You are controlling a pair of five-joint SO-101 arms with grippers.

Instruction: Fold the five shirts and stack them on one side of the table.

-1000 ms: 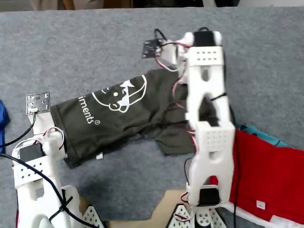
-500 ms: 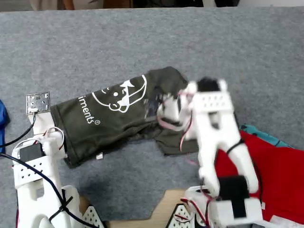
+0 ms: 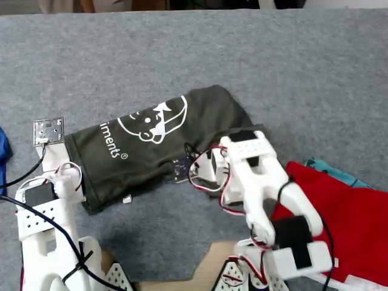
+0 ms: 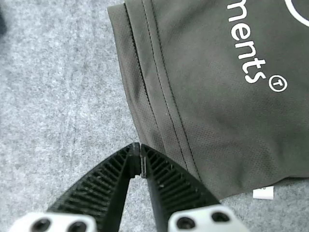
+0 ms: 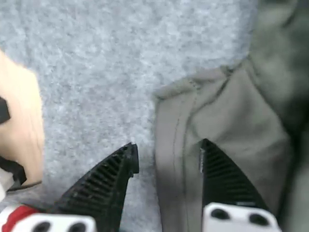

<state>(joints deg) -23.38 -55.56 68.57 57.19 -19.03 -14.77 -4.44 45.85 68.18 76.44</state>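
two arms, two pincers, and three shirts that can be told apart: one dark olive shirt [image 3: 151,142], one red shirt [image 3: 351,224], and one teal shirt [image 3: 327,167] peeking out from under the red one's far edge. a sliver of blue cloth [image 3: 3,151] shows at the left edge; whether it is a shirt cannot be told. all lie on the grey table cover [image 3: 303,73].

the olive shirt lies mid-table, slanting from near left to far right, white print up. the red one is at the near right.

the left pincer [image 4: 136,151] has its fingers together, tips over the grey cover just beside the stitched hem at the olive shirt's left end. the right pincer [image 5: 166,154] has its fingers apart, straddling a stitched edge on the shirt's near right side: one finger over bare cover, the other over olive cloth.
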